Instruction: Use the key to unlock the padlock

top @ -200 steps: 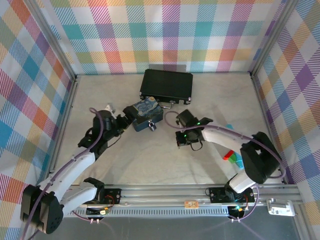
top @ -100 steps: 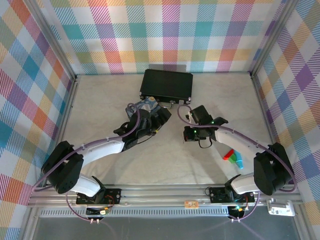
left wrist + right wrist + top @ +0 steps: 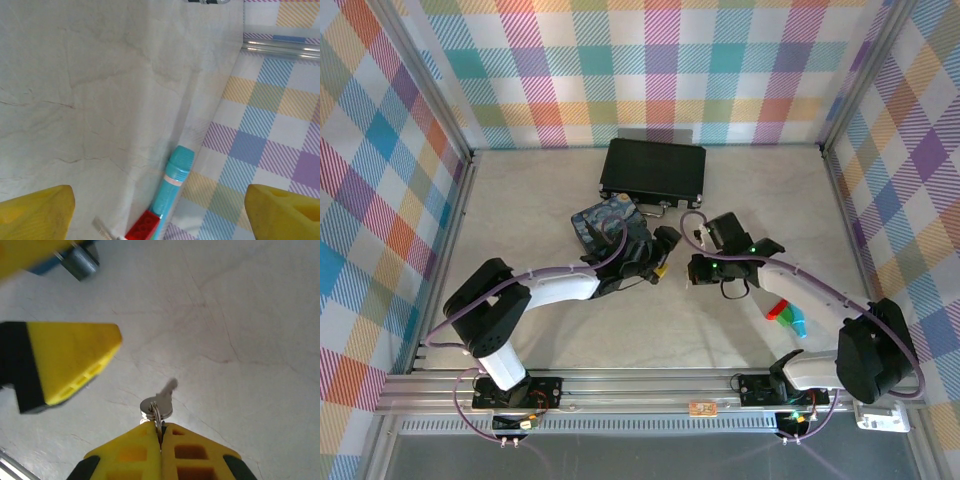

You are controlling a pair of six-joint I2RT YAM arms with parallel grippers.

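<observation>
Key [image 3: 159, 407] gripped in closed right jaws; left jaws open near padlock [image 3: 80, 262]. Approach step; next left jaws take key from right jaws.

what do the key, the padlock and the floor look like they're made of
The key looks like bright silvery metal, perhaps plated steel: it glints and carries a thin wire ring. The padlock seems dull grey metal with a soft sheen, though it is blurred. The floor looks like matt beige cloth or thin sheet, with fine marble-like veins running across it.
</observation>
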